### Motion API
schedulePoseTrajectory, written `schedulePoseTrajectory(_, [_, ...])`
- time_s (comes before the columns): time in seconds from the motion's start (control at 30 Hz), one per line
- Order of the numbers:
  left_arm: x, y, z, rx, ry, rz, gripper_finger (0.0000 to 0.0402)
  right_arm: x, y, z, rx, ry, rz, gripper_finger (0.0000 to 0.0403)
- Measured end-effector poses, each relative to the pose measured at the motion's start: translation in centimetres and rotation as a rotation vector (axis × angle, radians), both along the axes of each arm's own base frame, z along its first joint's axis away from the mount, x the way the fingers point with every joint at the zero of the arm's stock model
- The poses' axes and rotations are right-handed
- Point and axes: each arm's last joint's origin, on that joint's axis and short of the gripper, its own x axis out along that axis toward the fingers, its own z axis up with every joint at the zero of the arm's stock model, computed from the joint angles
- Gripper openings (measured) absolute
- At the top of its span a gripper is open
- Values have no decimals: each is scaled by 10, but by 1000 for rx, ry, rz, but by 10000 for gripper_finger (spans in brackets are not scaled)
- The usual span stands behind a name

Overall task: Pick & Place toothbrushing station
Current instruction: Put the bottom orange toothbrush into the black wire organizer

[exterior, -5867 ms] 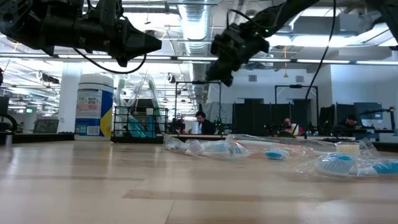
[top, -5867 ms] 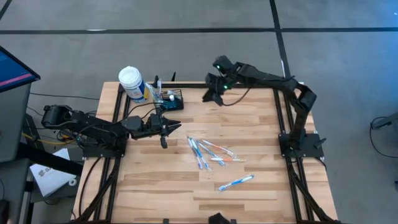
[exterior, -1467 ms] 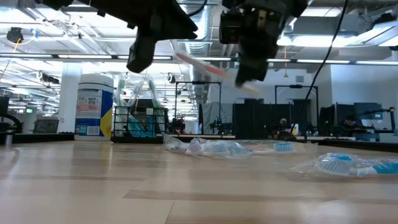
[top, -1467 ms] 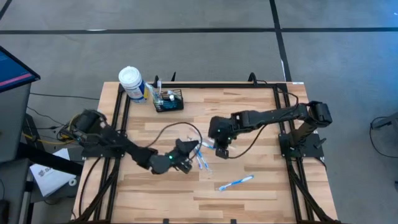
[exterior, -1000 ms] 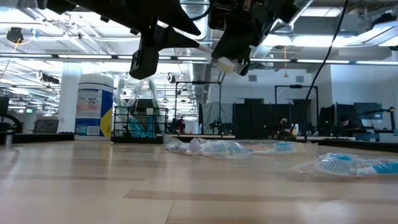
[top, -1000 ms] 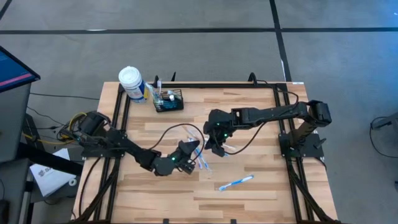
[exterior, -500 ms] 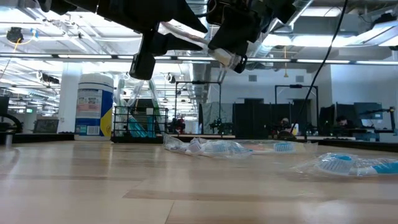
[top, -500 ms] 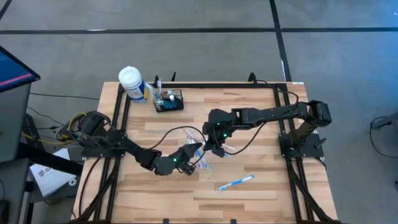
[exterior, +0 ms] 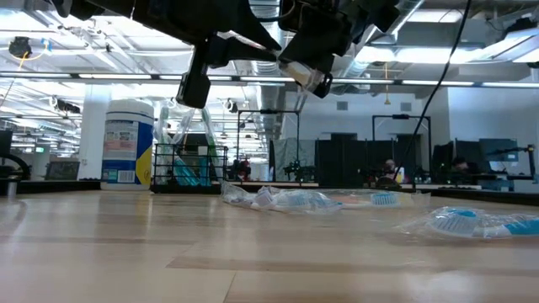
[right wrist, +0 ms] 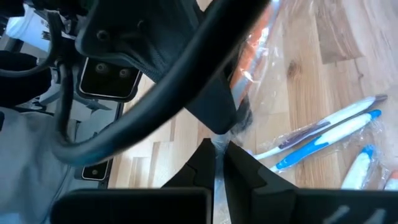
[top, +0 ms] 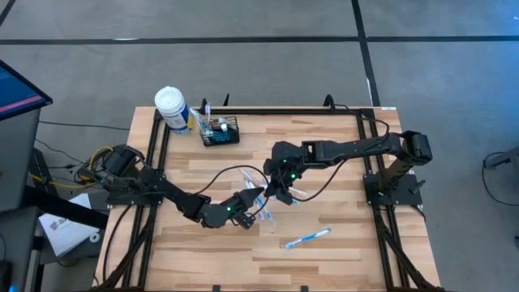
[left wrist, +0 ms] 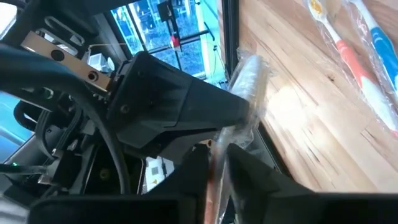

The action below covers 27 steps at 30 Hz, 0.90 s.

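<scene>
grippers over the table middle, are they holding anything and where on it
Both grip one plastic-wrapped orange toothbrush in the air: the right gripper pinches the wrapper's end, the left gripper the brush close beside it.

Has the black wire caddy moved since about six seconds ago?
No. The black wire caddy sits at the table's far edge, right beside the white-capped bottle, as before.

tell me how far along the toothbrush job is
Done: the caddy holds a few brushes. In hand: left claw and right claw both pinch one wrapped toothbrush above the table. Left: that one, plus the loose toothbrushes lying on it.
</scene>
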Motion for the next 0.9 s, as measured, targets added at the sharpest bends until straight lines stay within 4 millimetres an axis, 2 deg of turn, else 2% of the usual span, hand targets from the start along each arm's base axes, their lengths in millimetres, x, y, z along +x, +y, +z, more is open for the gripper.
schedulePoseTrajectory(0.13, [1, 2, -1, 6, 8, 7, 11, 0, 2, 0, 4, 7, 1, 7])
schedulePoseTrajectory(0.33, [1, 3, -1, 5, 7, 12, 8, 0, 2, 0, 2, 6, 4, 13])
schedulePoseTrajectory(0.67, [1, 3, 0, -2, -1, 16, 7, -1, 3, 0, 11, -4, 49, 72])
schedulePoseTrajectory(0.9, [0, 4, 0, -33, -31, 69, 7, -7, -13, -5, 29, 59, 50, 94])
